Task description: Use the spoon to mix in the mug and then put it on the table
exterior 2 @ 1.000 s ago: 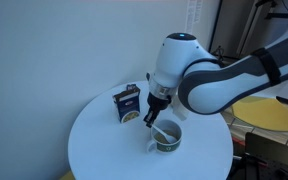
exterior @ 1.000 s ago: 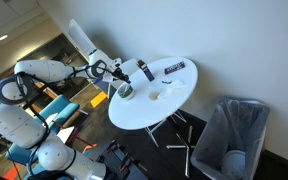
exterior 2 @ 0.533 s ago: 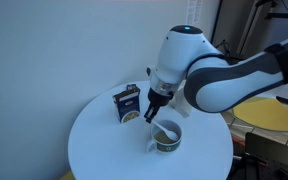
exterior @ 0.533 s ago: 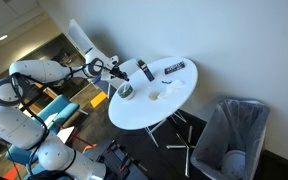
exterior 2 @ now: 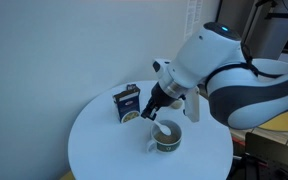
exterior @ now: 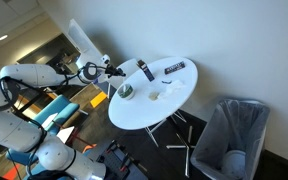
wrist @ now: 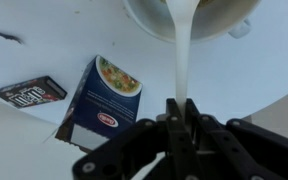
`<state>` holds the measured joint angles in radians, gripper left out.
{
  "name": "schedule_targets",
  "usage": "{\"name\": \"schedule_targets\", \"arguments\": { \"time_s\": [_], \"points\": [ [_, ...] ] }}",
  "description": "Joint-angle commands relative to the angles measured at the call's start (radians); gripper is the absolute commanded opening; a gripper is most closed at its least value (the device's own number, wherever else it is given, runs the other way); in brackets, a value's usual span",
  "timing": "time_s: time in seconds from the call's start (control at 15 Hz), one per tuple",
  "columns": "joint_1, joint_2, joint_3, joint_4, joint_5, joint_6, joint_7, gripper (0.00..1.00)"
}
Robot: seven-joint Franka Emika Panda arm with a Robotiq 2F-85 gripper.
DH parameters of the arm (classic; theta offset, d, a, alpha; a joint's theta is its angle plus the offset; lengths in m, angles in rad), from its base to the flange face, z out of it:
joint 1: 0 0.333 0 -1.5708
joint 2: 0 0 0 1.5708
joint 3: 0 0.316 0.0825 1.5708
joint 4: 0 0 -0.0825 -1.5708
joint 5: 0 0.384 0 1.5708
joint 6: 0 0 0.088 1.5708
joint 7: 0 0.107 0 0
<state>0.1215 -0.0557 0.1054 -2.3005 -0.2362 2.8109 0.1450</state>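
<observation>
The tool (wrist: 181, 108) has its two dark fingers pressed flat together on the slim, smooth white handle of the spoon (wrist: 181, 60), with no gap showing beyond the handle's own thickness. In the wrist view the handle runs straight up from the fingers and over the rim of the mug (wrist: 144, 22), so the spoon's far end sits inside the cup. The mug (exterior 2: 167, 140) is squat and round, white and green outside and darker within. It stands on the smooth, round white worktop (exterior 2: 94, 140), near its edge in one exterior view (exterior: 125, 91). Just beside the mug stands a blue cardboard box (wrist: 104, 95), rectangular, with a picture of a pasta dish at one end and a red oval logo. The letters in the logo are too small to read. Next to the box lies a flat dark packet (wrist: 29, 92) with pale lettering that I cannot make out. In an exterior view the tool (exterior 2: 152, 115) hangs tilted above the mug, close to the box.
</observation>
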Motion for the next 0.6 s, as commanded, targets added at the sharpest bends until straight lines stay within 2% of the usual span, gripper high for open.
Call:
{"name": "schedule_targets", "arguments": {
  "time_s": [0.0,0.13,0.2,0.27,0.4,0.47,0.53],
  "points": [
    [-0.001,-0.034,-0.008,-0.124,-0.009,0.280,0.004,0.03],
    [0.005,-0.025,-0.012,-0.184,0.031,0.456,0.005,0.03],
    [0.000,0.000,-0.004,-0.117,0.007,0.341,0.000,0.03],
    [0.000,0.001,-0.004,-0.134,0.009,0.368,0.000,0.11],
    [0.000,0.003,-0.004,-0.132,0.009,0.364,0.000,0.11],
    [0.000,0.004,-0.004,-0.130,0.009,0.364,0.000,0.03],
    [-0.008,0.006,-0.004,-0.126,-0.004,0.363,0.005,0.03]
  ]
}}
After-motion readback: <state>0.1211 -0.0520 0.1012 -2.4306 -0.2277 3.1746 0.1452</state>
